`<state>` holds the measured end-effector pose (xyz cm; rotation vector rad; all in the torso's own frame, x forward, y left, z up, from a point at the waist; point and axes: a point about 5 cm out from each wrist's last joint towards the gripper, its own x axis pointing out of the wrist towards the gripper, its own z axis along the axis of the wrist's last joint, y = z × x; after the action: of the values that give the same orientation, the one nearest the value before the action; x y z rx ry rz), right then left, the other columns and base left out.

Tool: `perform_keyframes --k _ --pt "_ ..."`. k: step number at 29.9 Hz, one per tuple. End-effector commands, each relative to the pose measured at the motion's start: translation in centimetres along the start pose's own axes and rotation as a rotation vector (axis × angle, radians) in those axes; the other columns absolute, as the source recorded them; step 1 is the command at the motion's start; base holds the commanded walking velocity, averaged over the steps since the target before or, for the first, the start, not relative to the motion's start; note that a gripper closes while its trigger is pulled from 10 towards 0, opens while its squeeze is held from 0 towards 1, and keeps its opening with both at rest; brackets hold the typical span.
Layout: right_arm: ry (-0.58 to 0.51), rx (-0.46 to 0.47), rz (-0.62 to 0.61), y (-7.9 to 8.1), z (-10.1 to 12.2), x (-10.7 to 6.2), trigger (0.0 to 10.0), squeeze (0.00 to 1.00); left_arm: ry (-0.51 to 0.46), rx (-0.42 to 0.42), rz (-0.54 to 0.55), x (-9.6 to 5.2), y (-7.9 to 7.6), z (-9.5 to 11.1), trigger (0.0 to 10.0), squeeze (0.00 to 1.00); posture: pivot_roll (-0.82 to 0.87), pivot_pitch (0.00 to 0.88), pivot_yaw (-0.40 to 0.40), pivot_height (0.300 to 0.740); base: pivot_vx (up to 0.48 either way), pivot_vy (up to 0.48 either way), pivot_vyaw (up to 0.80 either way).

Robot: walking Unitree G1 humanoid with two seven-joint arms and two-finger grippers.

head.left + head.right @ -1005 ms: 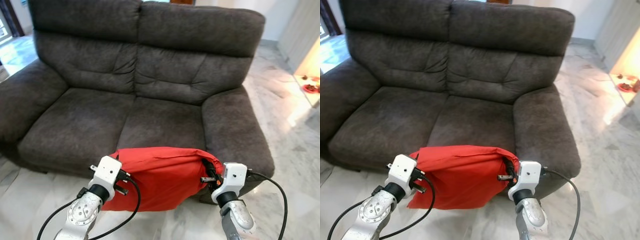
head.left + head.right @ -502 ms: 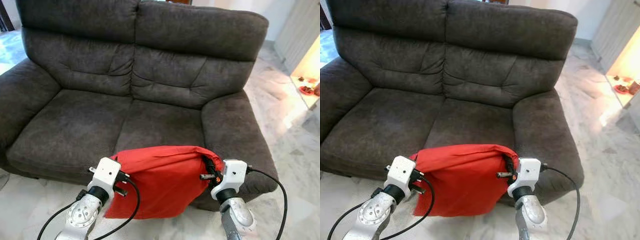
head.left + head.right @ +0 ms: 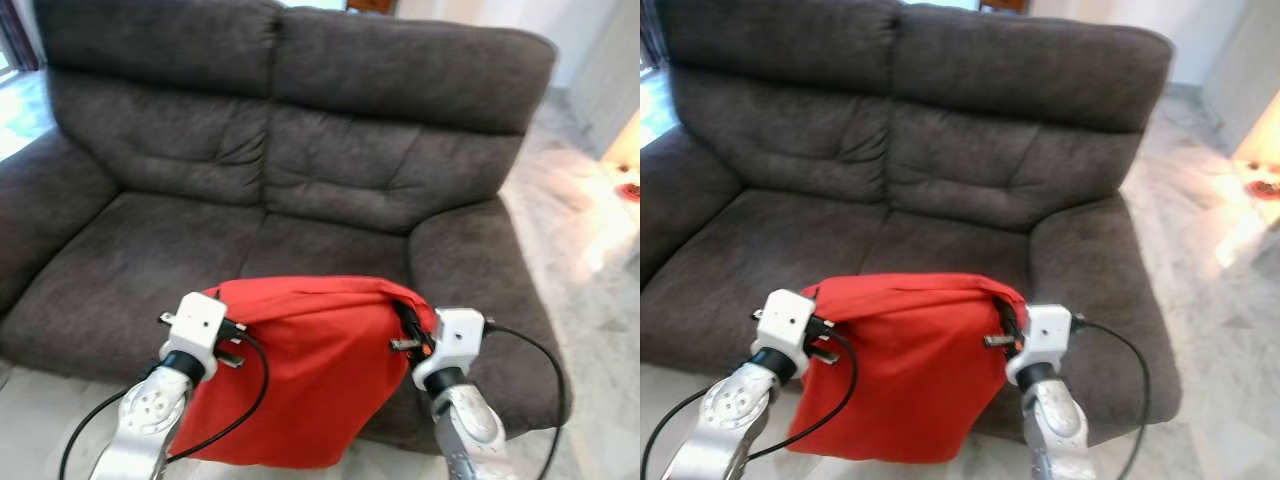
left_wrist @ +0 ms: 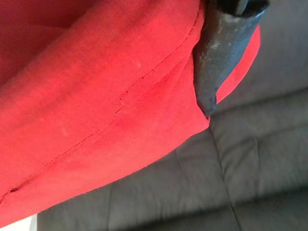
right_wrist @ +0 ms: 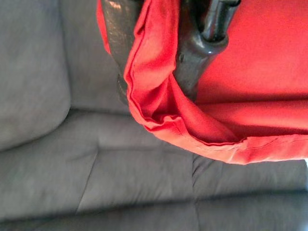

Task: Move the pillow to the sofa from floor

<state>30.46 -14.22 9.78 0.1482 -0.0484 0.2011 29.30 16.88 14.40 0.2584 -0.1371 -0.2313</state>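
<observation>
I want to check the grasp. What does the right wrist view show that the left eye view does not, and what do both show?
Right wrist view: close up, two black fingers pinching a fold of the red pillow's edge.

Left eye view: the whole pillow hanging between the left end effector and the right end effector, the sofa's armrests, and the marble floor.

Both: the red pillow, held in front of the grey sofa seat.

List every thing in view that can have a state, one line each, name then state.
Red pillow: lifted off the floor, hanging in front of the sofa seat, held at both upper corners.
Left gripper: fingers shut on the pillow's corner.
Right gripper: fingers shut on the pillow's other corner, fabric bunched between them.
Sofa: seat cushions bare.
</observation>
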Motion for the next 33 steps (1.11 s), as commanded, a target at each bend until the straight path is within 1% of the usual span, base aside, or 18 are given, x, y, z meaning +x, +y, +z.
perform_keyframes --k 1,3,5,7,8,9,11,12,13,14,15,17,19,26,28,30,32,33 --pt "-0.133 0.016 -0.112 -1.9 3.3 0.6 10.0 0.00 -0.128 0.043 0.141 -0.2 4.1 3.2 10.0 0.00 0.08 0.103 -0.056 0.740 0.315 0.000 0.00" --pt "-0.153 0.016 -0.101 -1.7 4.0 0.9 10.0 0.00 -0.152 0.053 0.150 0.0 4.7 4.1 10.0 0.00 0.08 0.104 -0.056 0.740 0.313 0.000 -0.40" --pt "-0.198 0.009 -0.082 -1.3 5.1 1.2 10.0 0.00 -0.193 0.069 0.171 0.2 5.5 5.5 10.0 0.00 0.08 0.104 -0.056 0.740 0.313 0.000 -0.40" --pt "-0.216 -0.008 -0.075 -1.2 5.5 1.2 10.0 0.00 -0.206 0.073 0.180 0.2 5.8 6.1 10.0 0.00 0.08 0.104 -0.056 0.740 0.313 0.000 0.00" --pt "-0.224 -0.001 -0.082 -1.2 5.9 1.4 10.0 0.00 -0.222 0.066 0.183 0.3 6.1 6.8 10.0 0.00 0.09 0.104 -0.056 0.740 0.315 0.000 0.00" --pt "-0.224 -0.001 -0.082 -1.2 5.9 1.4 10.0 0.00 -0.222 0.066 0.183 0.3 6.1 6.8 10.0 0.00 0.09 0.104 -0.056 0.740 0.315 0.000 0.00" --pt "-0.250 -0.007 -0.106 -1.7 6.8 1.8 10.0 0.00 -0.234 0.079 0.175 0.3 6.4 7.5 10.0 0.00 0.10 0.104 -0.052 0.740 0.315 0.000 0.00" --pt "-0.250 -0.007 -0.106 -1.7 6.8 1.8 10.0 0.00 -0.234 0.079 0.175 0.3 6.4 7.5 10.0 0.00 0.10 0.104 -0.052 0.740 0.315 0.000 0.00" --pt "-0.269 -0.023 -0.154 -2.7 7.7 2.1 10.0 0.00 -0.236 0.088 0.166 0.3 6.5 7.8 10.0 0.00 0.10 0.104 -0.050 0.740 0.311 0.000 0.00" --pt "-0.269 -0.023 -0.154 -2.7 7.7 2.1 10.0 0.00 -0.236 0.088 0.166 0.3 6.5 7.8 10.0 0.00 0.10 0.104 -0.050 0.740 0.311 0.000 0.00" --pt "-0.282 -0.044 -0.189 -3.6 8.4 2.4 10.0 0.00 -0.235 0.090 0.162 0.3 6.5 7.9 10.0 0.00 0.09 0.104 -0.048 0.740 0.311 0.000 0.00" --pt "-0.298 -0.055 -0.205 -4.1 9.0 2.5 10.0 0.00 -0.236 0.090 0.160 0.3 6.4 8.0 10.0 0.00 0.09 0.105 -0.048 0.740 0.313 0.000 0.00" --pt "-0.335 -0.082 -0.216 -4.7 10.3 2.9 10.0 0.00 -0.241 0.090 0.156 0.4 6.3 8.4 10.0 0.00 0.10 0.106 -0.045 0.740 0.315 0.000 0.00" --pt "-0.423 -0.117 -0.256 -5.8 13.5 3.9 10.0 0.00 -0.259 0.083 0.146 0.6 6.2 9.2 10.0 0.00 0.10 0.103 -0.043 0.740 0.313 0.000 0.00" --pt "-0.418 -0.125 -0.265 -5.9 13.8 4.2 10.0 0.00 -0.263 0.065 0.130 0.7 6.1 9.3 10.0 0.00 0.10 0.102 -0.042 0.740 0.154 0.000 0.00" --pt "-0.411 -0.122 -0.261 -5.8 13.7 4.4 10.0 0.00 -0.255 0.016 0.097 0.7 5.7 9.2 10.0 0.00 0.10 0.101 -0.042 0.740 0.000 0.000 0.00" --pt "-0.384 -0.100 -0.203 -4.8 12.8 4.6 10.0 0.00 -0.215 0.005 0.039 0.6 5.1 8.4 10.0 0.00 0.10 0.101 -0.043 0.740 0.000 0.000 0.00" --pt "-0.358 -0.090 -0.149 -3.8 12.0 4.6 10.0 0.00 -0.190 0.011 0.005 0.4 4.5 7.8 10.0 0.00 0.10 0.102 -0.043 0.740 0.000 0.000 0.00"
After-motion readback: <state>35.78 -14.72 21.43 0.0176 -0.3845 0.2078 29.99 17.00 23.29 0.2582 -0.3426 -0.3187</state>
